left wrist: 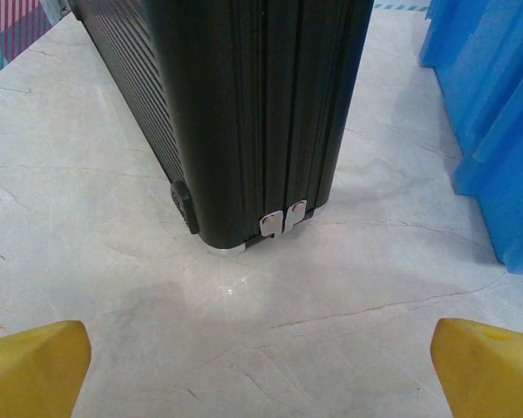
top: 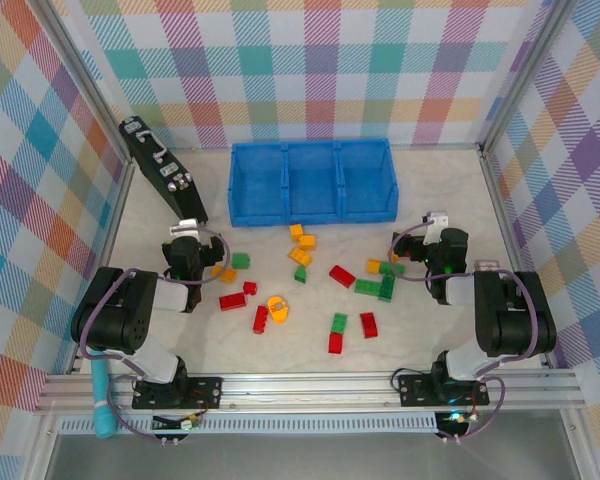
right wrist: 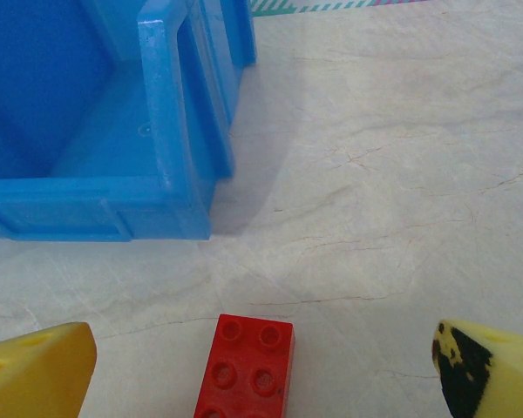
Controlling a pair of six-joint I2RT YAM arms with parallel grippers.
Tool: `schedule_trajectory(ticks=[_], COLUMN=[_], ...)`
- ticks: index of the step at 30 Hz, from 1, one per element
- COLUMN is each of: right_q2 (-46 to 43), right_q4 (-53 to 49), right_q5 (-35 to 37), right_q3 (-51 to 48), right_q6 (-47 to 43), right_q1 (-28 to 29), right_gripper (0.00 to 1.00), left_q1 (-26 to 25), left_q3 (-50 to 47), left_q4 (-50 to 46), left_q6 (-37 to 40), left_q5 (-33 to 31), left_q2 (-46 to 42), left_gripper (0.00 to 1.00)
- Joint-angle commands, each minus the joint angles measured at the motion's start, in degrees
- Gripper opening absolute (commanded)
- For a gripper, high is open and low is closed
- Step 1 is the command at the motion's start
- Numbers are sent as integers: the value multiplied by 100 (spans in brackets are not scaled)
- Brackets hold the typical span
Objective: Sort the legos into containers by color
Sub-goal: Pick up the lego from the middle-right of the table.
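Right gripper [right wrist: 261, 361] released — red brick [right wrist: 244, 373] between fingertips [right wrist: 35, 370], on table [right wrist: 401, 218]. Left gripper [left wrist: 261, 366] released, empty, facing black case [left wrist: 244, 113]. Other legos [top: 342, 275] scattered before blue tray [top: 310, 213], compartments empty. Bricks likely light, rigid, slick — pinch flat long sides.

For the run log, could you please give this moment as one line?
left gripper open, facing case | right gripper open, at red brick | tray empty | bricks unsorted

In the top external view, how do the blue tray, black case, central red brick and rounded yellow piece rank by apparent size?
1. blue tray
2. black case
3. central red brick and rounded yellow piece: they look about alike, so I do not rank them.
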Motion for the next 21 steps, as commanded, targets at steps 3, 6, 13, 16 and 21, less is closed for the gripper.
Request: schedule_trajectory(ticks=[3, 6, 13, 16, 21], right_q2=[-12, -7, -7, -7, -188], right_q4=[170, 175, 175, 174, 110], right_q5=[-103, -107, -103, -103, 138], right_q3=[70, 70, 70, 70, 34], right_q6=[-54, -59, -54, -56, 28], right_q1=[28, 21, 21, 22, 25], right_gripper=[99, 99, 99, 99, 99], left_q1=[46, 46, 41, 42, 39], left_q3=[70, 70, 70, 80, 79], left_q4=[155, 153, 144, 135, 135], left_q6=[50, 48, 45, 46, 45], left_q5=[21, 21, 27, 28, 25], left_q2=[-69, -72, -67, -65, -65], left_gripper=[100, 100, 100, 100, 100])
